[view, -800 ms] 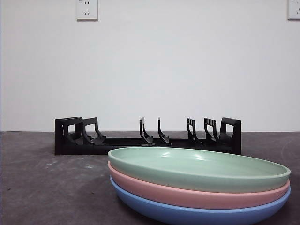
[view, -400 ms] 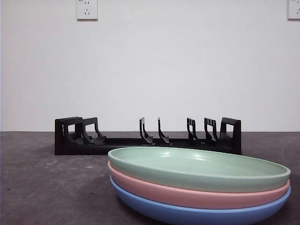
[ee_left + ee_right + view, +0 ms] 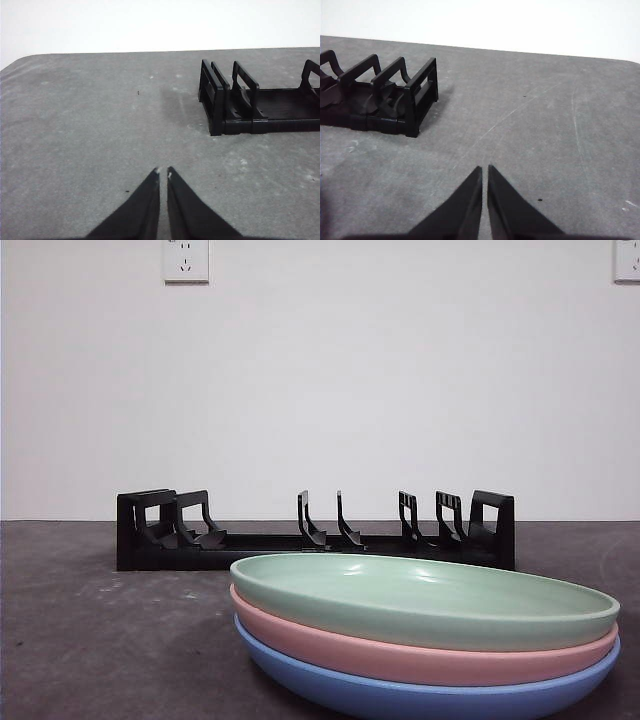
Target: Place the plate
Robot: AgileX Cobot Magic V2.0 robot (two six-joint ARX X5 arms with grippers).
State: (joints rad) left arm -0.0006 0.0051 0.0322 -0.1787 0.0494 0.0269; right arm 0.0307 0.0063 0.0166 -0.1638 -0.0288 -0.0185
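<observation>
Three plates are stacked near the camera in the front view: a green plate (image 3: 420, 600) on top, a pink plate (image 3: 400, 658) under it and a blue plate (image 3: 420, 698) at the bottom. A black plate rack (image 3: 315, 535) stands behind them with its slots empty. Its one end shows in the left wrist view (image 3: 250, 102), its other end in the right wrist view (image 3: 380, 95). My left gripper (image 3: 163, 172) is shut and empty above bare table, apart from the rack. My right gripper (image 3: 485, 168) is shut and empty, also apart from the rack. Neither arm shows in the front view.
The grey table (image 3: 90, 640) runs back to a white wall with two sockets (image 3: 186, 260). The table's rounded corner shows in the left wrist view (image 3: 20, 62).
</observation>
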